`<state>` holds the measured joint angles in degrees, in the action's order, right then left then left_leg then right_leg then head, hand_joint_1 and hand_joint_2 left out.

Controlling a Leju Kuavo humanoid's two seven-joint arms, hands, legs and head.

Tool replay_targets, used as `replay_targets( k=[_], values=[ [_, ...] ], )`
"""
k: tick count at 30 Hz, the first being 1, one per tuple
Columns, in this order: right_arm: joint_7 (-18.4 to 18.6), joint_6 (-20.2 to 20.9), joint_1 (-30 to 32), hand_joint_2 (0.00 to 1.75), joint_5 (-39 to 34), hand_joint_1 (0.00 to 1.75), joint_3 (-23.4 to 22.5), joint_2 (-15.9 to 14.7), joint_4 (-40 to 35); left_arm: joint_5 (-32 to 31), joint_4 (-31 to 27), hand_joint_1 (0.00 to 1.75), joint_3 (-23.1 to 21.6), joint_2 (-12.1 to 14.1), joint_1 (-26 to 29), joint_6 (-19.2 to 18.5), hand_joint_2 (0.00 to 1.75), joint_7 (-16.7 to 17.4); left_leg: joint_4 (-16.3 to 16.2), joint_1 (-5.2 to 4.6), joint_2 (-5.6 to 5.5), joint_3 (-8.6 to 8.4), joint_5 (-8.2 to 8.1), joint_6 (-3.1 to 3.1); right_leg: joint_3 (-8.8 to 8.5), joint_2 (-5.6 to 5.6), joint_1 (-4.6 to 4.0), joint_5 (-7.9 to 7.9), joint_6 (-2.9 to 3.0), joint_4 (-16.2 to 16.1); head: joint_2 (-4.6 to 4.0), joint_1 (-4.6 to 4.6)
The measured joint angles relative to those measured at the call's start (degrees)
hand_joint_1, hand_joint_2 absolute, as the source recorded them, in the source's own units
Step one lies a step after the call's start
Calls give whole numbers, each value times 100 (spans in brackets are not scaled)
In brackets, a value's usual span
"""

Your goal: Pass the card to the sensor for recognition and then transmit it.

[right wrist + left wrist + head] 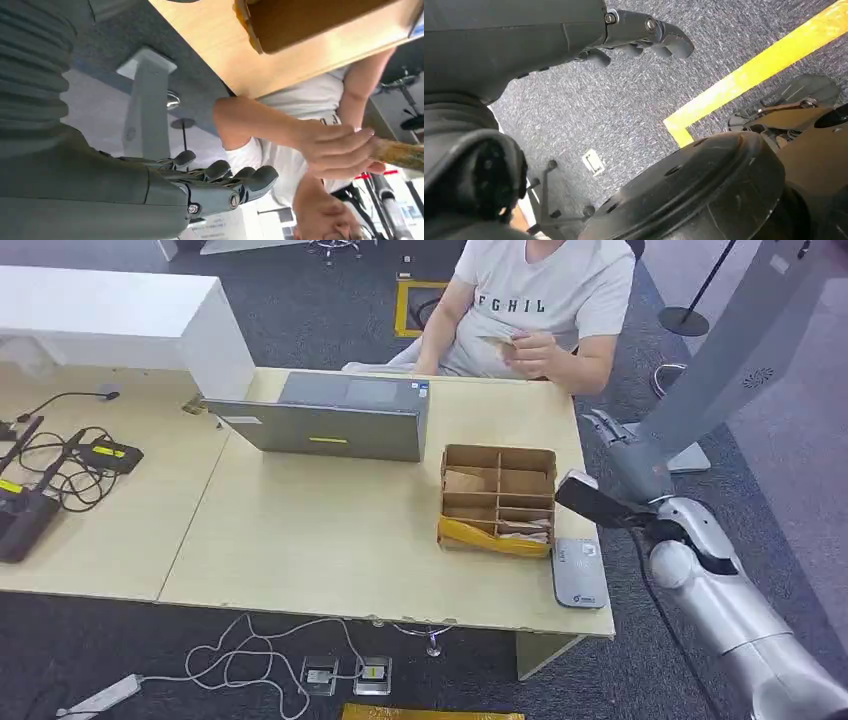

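A person in a white shirt sits at the table's far side and holds a tan card [497,341] in one hand. In the right wrist view the same card [401,155] sticks out of the person's hand [334,150]. My right hand [612,435] hovers off the table's right edge, short of the person; its fingers [235,182] are loosely spread and hold nothing. The grey card sensor [578,572] lies flat on the table's near right corner. My left hand [644,35] hangs over the carpet with nothing in it.
A cardboard box with compartments [498,498] stands just left of the sensor. An open laptop [330,415] sits mid-table, cables and chargers [60,475] at the left. A tall grey kiosk stand [740,370] rises close behind my right arm. A white cabinet [120,315] is far left.
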<state>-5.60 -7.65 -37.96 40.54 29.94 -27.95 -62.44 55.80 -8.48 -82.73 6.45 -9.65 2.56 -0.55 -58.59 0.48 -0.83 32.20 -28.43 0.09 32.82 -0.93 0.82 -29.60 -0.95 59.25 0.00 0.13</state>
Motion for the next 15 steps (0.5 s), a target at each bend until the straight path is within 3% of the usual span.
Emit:
replay_targets(
  k=[7,12,15],
  values=[
    [264,203,160,175,-24,0,-57,-147,-529,50,0,0,0,0,8,4,0,0,0,0,3,-4,0,0,0,3,0,0,0,-1,0,-2],
    [1035,558,584,175,-304,0,-267,-398,-1409,221,0,0,0,4,44,9,0,0,0,0,2,-3,-1,1,0,3,0,0,0,-1,0,-2],
    [1316,621,892,175,-345,0,-404,-551,-1966,269,0,0,0,7,47,37,0,0,0,0,3,-3,-3,1,1,4,0,0,0,-2,0,-2]
  ],
)
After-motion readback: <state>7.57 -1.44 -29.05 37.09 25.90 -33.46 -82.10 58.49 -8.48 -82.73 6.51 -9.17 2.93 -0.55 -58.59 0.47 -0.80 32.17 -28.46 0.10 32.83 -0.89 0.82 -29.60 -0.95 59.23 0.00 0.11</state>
